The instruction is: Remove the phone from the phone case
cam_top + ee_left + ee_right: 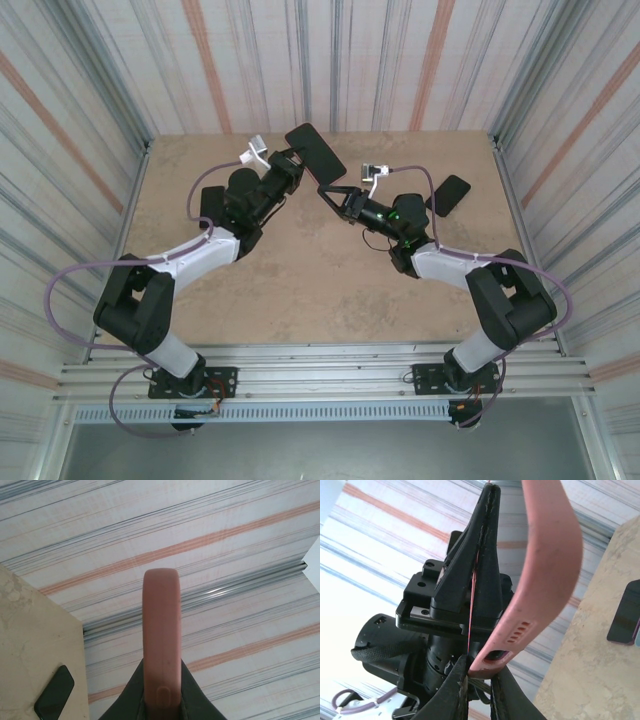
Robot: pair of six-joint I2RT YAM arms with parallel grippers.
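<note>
A pink phone case [315,150] is held up off the table between both arms at the back centre. Its upturned face is dark, and I cannot tell the phone apart from it. My left gripper [293,160] is shut on the case's upper-left end. In the left wrist view the pink edge [161,630] rises straight up from between the black fingers [132,700]. My right gripper [485,672] is shut on the case's bottom corner, by the port hole and speaker slots. From there the pink wall [550,555] bows away to the right of the left gripper [482,545].
A dark, phone-shaped slab [452,192] lies flat on the tan table [300,280] at the back right, also seen from the left wrist. Striped walls close in the table on three sides.
</note>
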